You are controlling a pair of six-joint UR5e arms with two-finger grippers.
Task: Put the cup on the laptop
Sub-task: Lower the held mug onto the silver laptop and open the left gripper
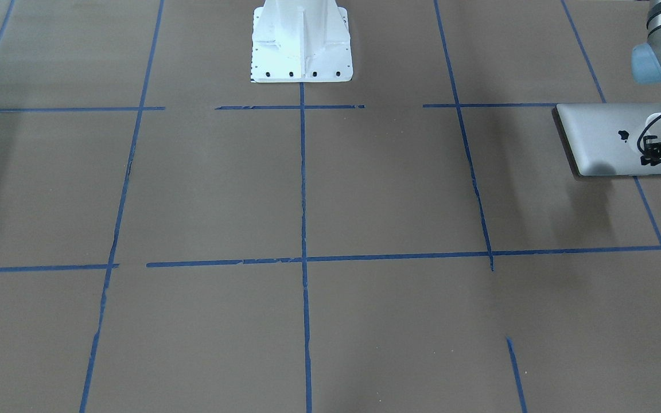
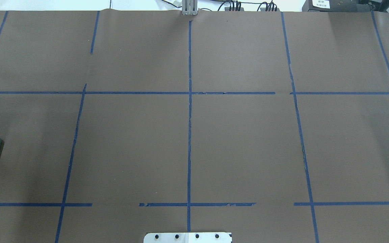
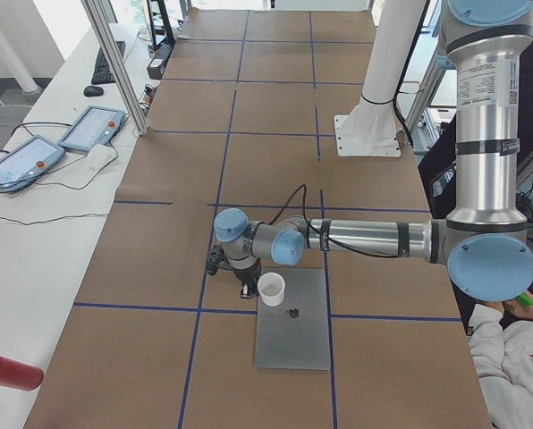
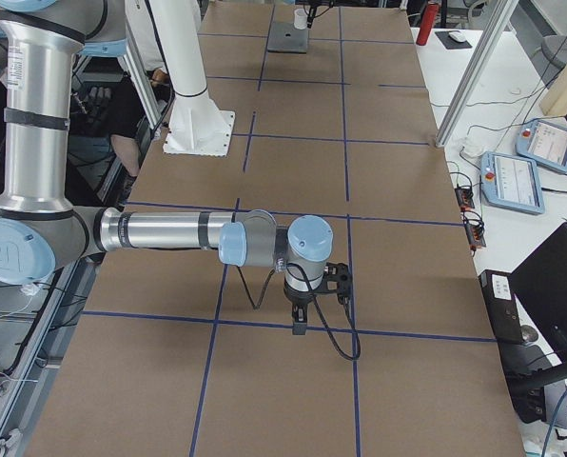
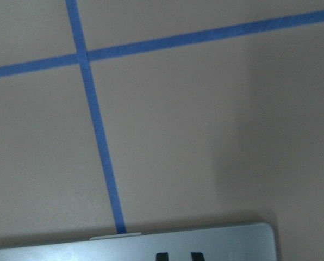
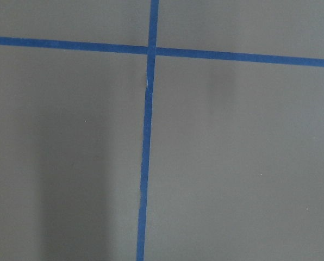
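- The cup [image 3: 271,288] is upright over the far part of the laptop [image 3: 295,344] lid, just beyond the dark logo [image 3: 293,313]. It is held in the air above the lid, not yet set down.
- The laptop lies closed and flat at the left end of the bench [image 2: 241,145]. Only one corner of it shows at the left edge of the overhead view.
- The left gripper [image 3: 247,288] is low, just beside the cup on its left. Its fingers are clamped on the cup wall. The wrist view shows the lid's edge and bare bench, but no cup.
- The right gripper [image 4: 298,324] hangs over bare bench near a crossing of blue tape lines [image 6: 148,51], well apart from the cup and laptop. It shows only in the side view, so I cannot tell whether its fingers are open or closed.
- Handling, as a judgement:
  - The cup looks like glazed ceramic. It should be light for this arm and rigid, but smooth enough to slip and liable to chip if dropped or knocked over.
  - The surest hold is probably across the rim, one finger inside and one outside, or across the body away from the handle. I cannot make out the handle here.
  - The lid is smooth metal, so the cup could slide if nudged sideways.
- The cup is still being carried; once it is set down, any withdrawal should go straight up and away from the cup.
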